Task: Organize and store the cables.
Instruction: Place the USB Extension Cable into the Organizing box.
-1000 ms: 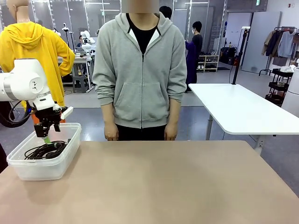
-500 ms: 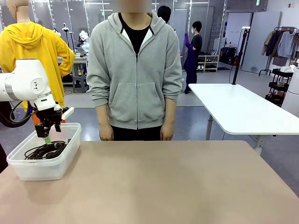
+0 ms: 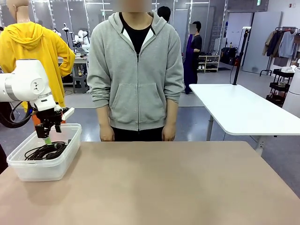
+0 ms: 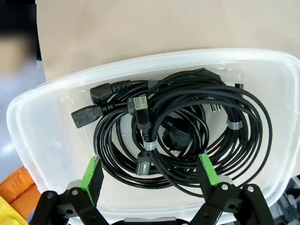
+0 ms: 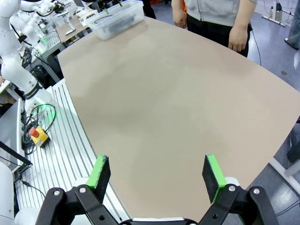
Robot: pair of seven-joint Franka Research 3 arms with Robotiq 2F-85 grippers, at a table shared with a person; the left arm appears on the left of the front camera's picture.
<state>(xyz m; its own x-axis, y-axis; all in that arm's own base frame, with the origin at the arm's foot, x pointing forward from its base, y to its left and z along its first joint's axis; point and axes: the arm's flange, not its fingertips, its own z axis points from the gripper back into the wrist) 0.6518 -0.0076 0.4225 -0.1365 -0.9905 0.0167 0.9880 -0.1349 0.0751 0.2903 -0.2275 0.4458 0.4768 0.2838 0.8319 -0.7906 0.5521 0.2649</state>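
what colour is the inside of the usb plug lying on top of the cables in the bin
Blue, inside the silver USB plug; the left wrist view shows it best.

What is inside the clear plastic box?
Coiled black cables fill the clear plastic box; plug ends and a USB connector show. The box floor beneath the coils is mostly covered.

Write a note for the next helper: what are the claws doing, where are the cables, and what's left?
Left claw: open, empty, hanging over the bin at the table's left end.
Right claw: open, empty, above the bare table on the robot's side.
Cables: coiled together in the bin, plug ends showing.
Person: standing at the far side, hands down, holding nothing.
Done: the cables in view are stored in the bin.
Left: probably nothing but pulling the left claw back; I see no loose cable on the table.
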